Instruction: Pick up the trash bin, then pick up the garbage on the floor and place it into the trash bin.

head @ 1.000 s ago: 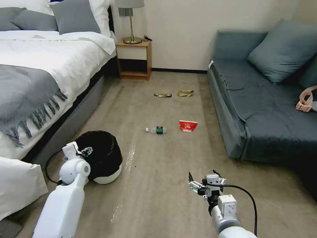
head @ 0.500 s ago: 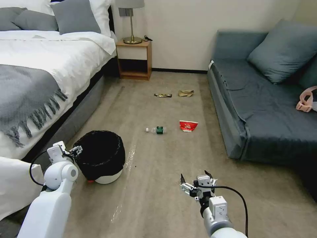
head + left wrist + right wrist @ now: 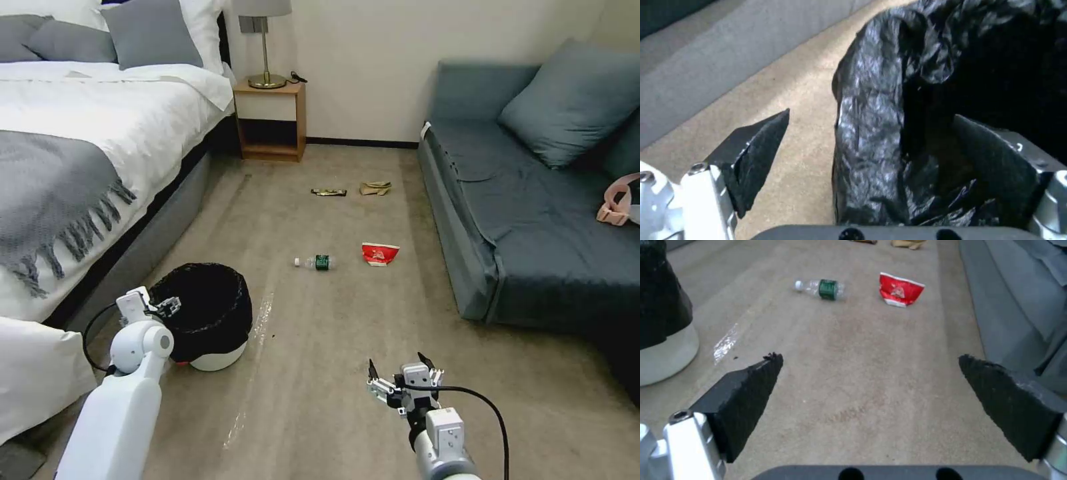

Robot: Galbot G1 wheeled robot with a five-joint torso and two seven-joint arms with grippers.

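Bedroom, bed [image 3: 80, 127], nightstand [image 3: 270, 120] (with lamp [image 3: 265, 40]), sofa [image 3: 533, 200]

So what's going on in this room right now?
A robot is tidying litter off the bedroom floor. Its left hand is open with its fingers either side of the black-lined rim of the trash bin, not yet closed. Its right hand waits open above bare floor. The bottle, snack bag, wrapper and paper wad lie farther off.
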